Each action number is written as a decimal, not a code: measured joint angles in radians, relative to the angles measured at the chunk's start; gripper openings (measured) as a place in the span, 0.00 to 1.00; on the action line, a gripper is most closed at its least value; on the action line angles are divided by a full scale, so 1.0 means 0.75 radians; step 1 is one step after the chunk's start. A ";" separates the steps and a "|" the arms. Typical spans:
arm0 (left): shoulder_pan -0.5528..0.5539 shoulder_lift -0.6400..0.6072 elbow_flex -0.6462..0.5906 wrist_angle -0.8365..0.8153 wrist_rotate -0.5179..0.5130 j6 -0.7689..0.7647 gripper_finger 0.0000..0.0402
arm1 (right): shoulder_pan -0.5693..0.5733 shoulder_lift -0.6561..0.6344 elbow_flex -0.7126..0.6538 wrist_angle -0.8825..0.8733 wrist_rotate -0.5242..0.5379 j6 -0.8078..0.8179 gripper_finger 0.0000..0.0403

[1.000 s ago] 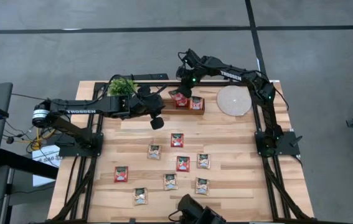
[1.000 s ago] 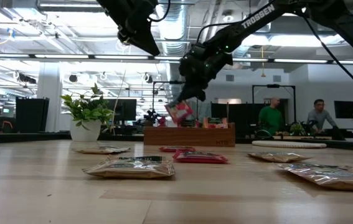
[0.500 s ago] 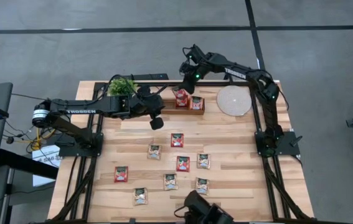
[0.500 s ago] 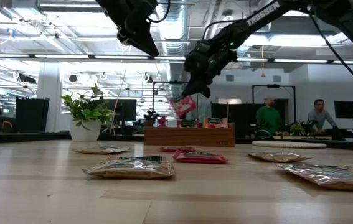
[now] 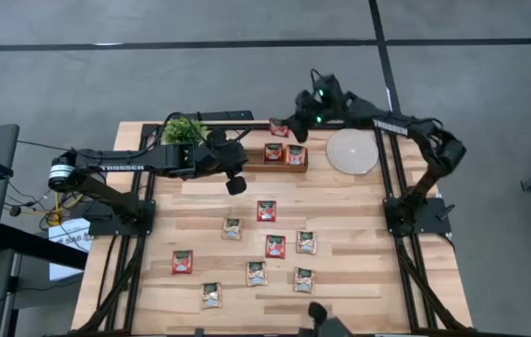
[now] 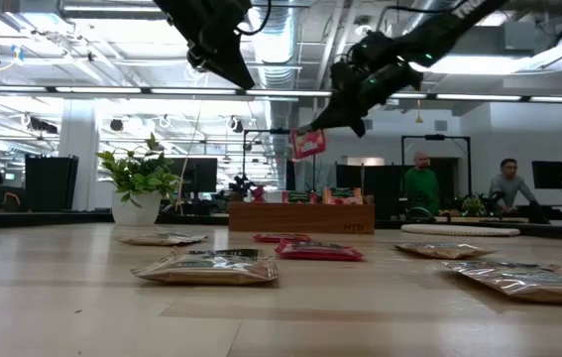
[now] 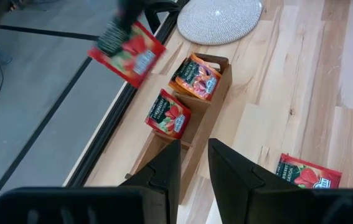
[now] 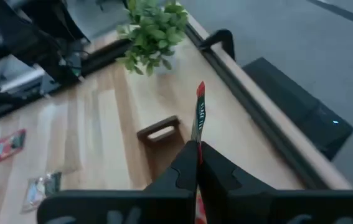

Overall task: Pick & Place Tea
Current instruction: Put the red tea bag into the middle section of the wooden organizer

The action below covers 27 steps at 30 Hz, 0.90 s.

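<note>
From above, we see our right gripper (image 5: pixel 288 125) clenched on a red sachet (image 5: pixel 278 125), lifted at the table's 12 o'clock edge, just past the tray (image 5: pixel 281 161). Two sachets already stand in the tray. Eight lie loose on the table (image 5: pixel 368 234) toward 6 o'clock, so we judge most of the job remains. Our left gripper (image 5: pixel 236 183) waits near the tray's 8 o'clock side; "TROSSEN" reads on both arms.

In the low view, the held sachet hangs high above the tray (image 6: pixel 301 214), with loose sachets lying in front.

Our left wrist view shows its fingers (image 7: pixel 164 174) slightly parted on nothing, the tray's two sachets (image 7: pixel 168 114) upright, and the held one in the air beyond; their print is unreadable.

Our right wrist view shows the sachet edge-on, pinched between the fingers (image 8: pixel 182 167), near the plant (image 8: pixel 154 30).
</note>
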 joint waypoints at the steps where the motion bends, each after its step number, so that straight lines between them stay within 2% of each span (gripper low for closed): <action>1: 0.000 0.000 0.000 0.004 0.000 0.000 0.18 | 0.016 -0.016 -0.070 0.081 0.017 0.035 0.00; 6: 0.000 0.000 0.000 0.024 0.004 -0.001 0.18 | 0.101 -0.027 -0.301 0.433 0.165 0.169 0.00; 11: 0.000 0.000 0.000 0.027 0.021 -0.001 0.18 | 0.149 0.001 -0.364 0.484 0.308 0.154 0.00; 21: 0.000 0.000 0.000 0.057 0.031 0.003 0.18 | 0.141 0.007 -0.401 0.519 0.310 0.110 0.00; 27: 0.000 0.000 0.000 0.056 0.031 -0.007 0.18 | 0.185 0.137 -0.387 0.613 0.236 0.123 0.00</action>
